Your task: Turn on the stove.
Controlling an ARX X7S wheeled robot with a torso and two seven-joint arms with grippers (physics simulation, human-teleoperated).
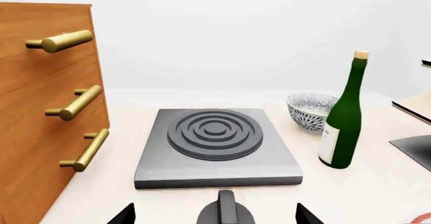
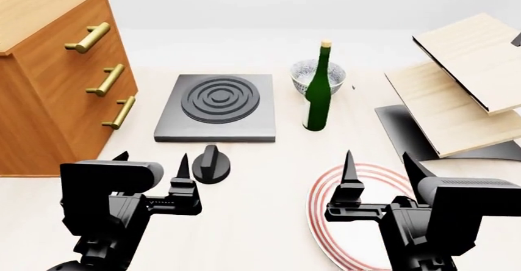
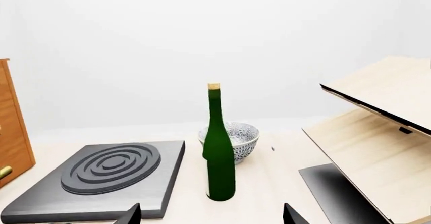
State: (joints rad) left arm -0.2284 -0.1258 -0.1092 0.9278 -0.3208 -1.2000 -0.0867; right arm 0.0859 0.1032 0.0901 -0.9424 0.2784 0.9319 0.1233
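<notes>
Here, everything is placed from the stove (image 2: 217, 107), the flat dark grey slab with a raised ring burner lying near the middle of the pale table (image 2: 260, 222). To its left stands a wooden dresser (image 2: 49, 82) with three brass handles (image 2: 106, 80), close beside the slab but not touching it. Just in front of the stove, towards the robot, sits the small black knob (image 2: 211, 163), apart from the slab's front edge. The left gripper (image 2: 151, 165) hovers beside the knob, a little left of it and nearer the robot; its fingers are spread apart and hold nothing, and in the left wrist view the knob (image 1: 227, 211) lies between the two fingertips without touching either. Right of the stove stands an upright green bottle (image 2: 316, 91) with a cork, and just behind it a patterned bowl (image 2: 303, 71). In front of the bottle, well apart from the stove, lies a plate (image 2: 321, 204) with red rings; the right gripper (image 2: 382, 176) hangs over it, fingers wide and empty. Farthest right of the stove is a light wooden rack (image 2: 456, 94) of tilted shelves on a dark base (image 2: 407, 133).
</notes>
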